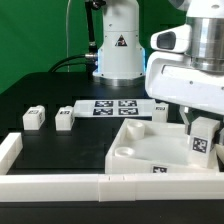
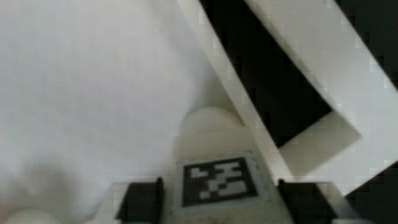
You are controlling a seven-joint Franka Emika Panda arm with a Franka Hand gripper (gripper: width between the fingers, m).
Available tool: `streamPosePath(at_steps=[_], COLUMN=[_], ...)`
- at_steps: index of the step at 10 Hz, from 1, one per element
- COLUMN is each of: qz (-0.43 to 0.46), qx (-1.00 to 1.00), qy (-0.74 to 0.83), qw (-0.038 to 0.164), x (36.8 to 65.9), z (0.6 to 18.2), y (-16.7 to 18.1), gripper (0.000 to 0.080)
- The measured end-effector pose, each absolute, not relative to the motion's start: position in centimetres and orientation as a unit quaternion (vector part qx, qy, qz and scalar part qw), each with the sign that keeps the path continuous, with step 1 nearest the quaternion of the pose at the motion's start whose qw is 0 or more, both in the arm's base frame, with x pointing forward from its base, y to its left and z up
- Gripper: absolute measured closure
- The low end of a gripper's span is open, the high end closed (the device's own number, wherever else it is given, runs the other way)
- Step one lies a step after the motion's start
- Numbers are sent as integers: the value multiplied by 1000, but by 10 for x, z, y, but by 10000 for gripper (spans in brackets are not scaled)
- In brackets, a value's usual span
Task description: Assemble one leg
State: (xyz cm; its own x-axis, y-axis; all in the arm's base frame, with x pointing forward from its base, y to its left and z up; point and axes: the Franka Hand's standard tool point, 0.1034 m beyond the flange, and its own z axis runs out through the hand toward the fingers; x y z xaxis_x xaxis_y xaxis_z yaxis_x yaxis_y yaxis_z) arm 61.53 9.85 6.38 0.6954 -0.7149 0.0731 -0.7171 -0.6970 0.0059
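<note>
My gripper (image 1: 203,137) is shut on a leg (image 1: 203,141), a small white block with a black-and-white tag, and holds it over the right side of the large white square panel (image 1: 150,150). In the wrist view the leg (image 2: 221,165) stands between my two dark fingers (image 2: 146,200), above the panel's pale floor (image 2: 89,100). Two more legs lie on the black table at the exterior view's left, one (image 1: 35,118) beside the other (image 1: 65,118).
The marker board (image 1: 115,106) lies behind the panel. A white rail (image 1: 60,182) runs along the table's front edge and turns up at the left (image 1: 8,150). The robot base (image 1: 118,50) stands at the back.
</note>
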Motion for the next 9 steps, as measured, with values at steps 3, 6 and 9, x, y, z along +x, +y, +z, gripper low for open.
streamPosePath(at_steps=[3, 6, 9], qz=[36, 36, 35], qx=[872, 872, 872], qy=[-488, -487, -487], qw=[34, 34, 34], x=[612, 612, 611], z=[64, 63, 63], y=[88, 89, 89], gripper=[483, 201, 152])
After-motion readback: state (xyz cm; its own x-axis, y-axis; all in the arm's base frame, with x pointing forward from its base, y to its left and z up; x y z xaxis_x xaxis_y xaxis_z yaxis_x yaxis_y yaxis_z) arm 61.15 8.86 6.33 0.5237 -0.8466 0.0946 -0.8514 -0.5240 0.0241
